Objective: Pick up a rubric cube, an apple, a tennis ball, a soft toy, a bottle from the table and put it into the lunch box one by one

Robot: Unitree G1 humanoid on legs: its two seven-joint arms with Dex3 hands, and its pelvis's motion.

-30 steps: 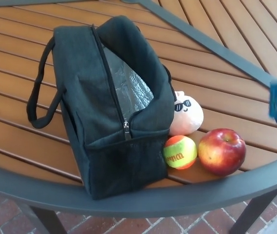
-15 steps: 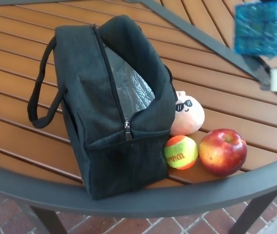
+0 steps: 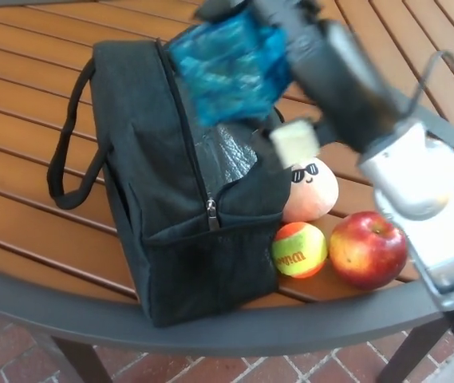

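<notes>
Since half a second ago the right arm has swung from the upper right corner to the upper middle of the frame; the blue cube (image 3: pixel 230 68) it carries now sits blurred over the open top of the lunch box (image 3: pixel 187 183), at the zipper line. Camera framing almost unchanged.

Right hand (image 3: pixel 290 40) — dark, motion-blurred, its fingers closed around the cube; exact contact points not resolvable. The silver-white forearm runs down the right side of the frame and overlaps the bench edge at lower right. Left hand not visible.

Lunch box stands left of centre on the slatted wooden bench (image 3: pixel 27 120), foil lining showing in the opening below the cube, strap looping out to the left. Its lower corner lies close to the dark metal rim at the bottom of the frame.

Just right of the box: soft toy (image 3: pixel 310 189) with sunglasses face, touching the box wall; tennis ball (image 3: pixel 298 249) below it, against the box; apple (image 3: pixel 368 248) beside the ball, near the rim. Open slats remain at far left and upper right — brick floor shows under the rim.
</notes>
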